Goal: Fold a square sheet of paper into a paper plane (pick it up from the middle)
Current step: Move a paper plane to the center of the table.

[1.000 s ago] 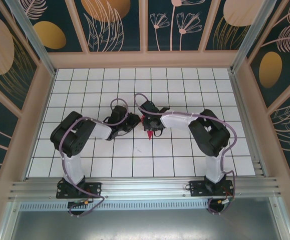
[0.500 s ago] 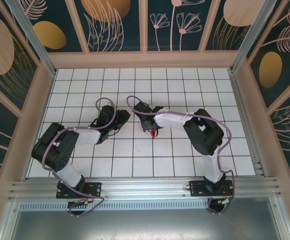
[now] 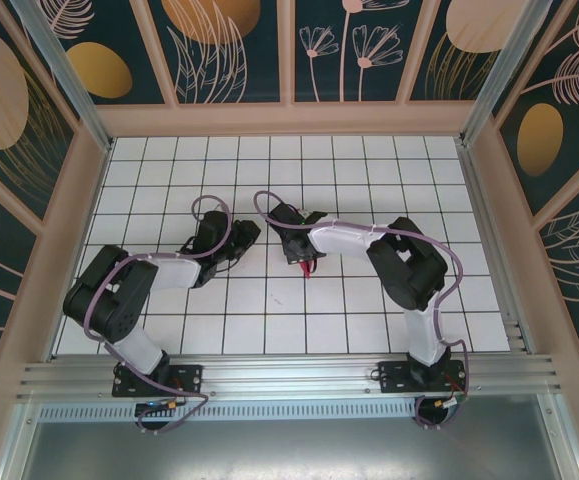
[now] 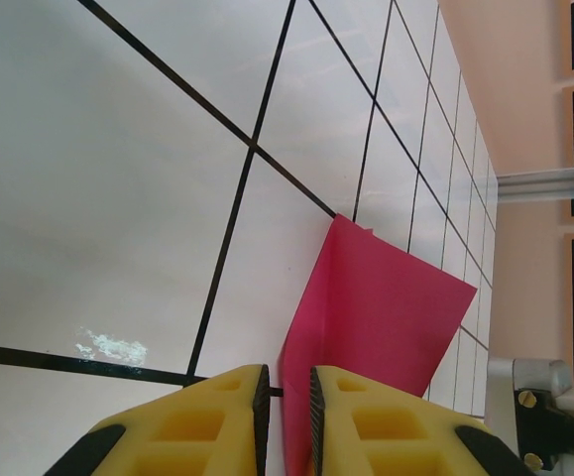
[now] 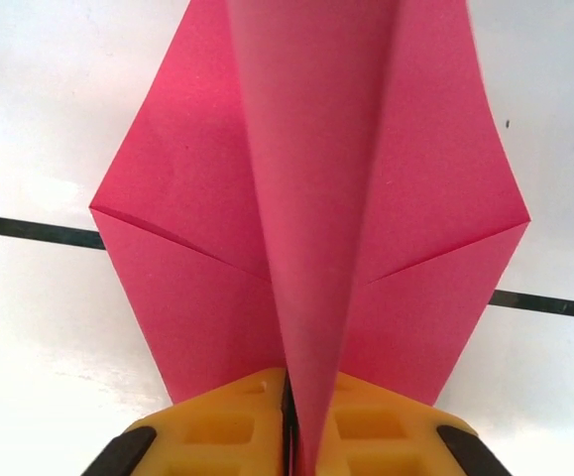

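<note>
Your right gripper [image 5: 288,389] is closing on the paper plane [image 5: 306,198]. In the right wrist view the yellow fingers [image 5: 217,426] have a narrow gap, closing on the raised centre ridge at its near end. Two flat wings spread left & right of that ridge, each w/ a diagonal crease running out to a side corner, and the sheet is magenta-pink & unmarked. The wings lie over a black grid line of the white tiled table [image 5: 58,119].

From overhead, the right gripper [image 3: 302,252] sits about mid-table, a bit right of centre. A small bit of the pink plane [image 3: 309,267] pokes out on its near side, and the rest is hidden under the wrist.

Your left gripper [image 3: 241,240] is to the left of that, apart from the plane, w/ bare tiles [image 3: 269,292] between. In the left wrist view the left gripper [image 4: 288,385] has its pads [image 4: 207,416] nearly together, just a thin slot. Pink shows thru the slot, but that's the plane [image 4: 376,307] farther off, standing tilted on the table [image 4: 118,149]. Nothing looks gripped on that side.
</note>
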Controlling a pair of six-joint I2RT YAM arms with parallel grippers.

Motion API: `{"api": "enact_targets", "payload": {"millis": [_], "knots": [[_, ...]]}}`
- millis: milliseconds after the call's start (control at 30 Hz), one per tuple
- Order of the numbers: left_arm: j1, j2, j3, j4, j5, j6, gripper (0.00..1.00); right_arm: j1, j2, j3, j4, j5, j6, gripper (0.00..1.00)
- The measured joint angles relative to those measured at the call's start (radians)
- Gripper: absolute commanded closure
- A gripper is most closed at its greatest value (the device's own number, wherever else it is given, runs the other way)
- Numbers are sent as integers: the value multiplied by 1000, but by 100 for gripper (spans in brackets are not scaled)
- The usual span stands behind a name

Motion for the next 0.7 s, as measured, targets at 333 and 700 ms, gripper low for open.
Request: {"api": "enact_targets", "payload": {"millis": [333,700], "knots": [[0,26,3,-1,18,0,78,0,-4,-3,7,-4,9,97],[0,29,18,-6,37,8,79,-37,-146,-43,58,-88,35,96]]}}
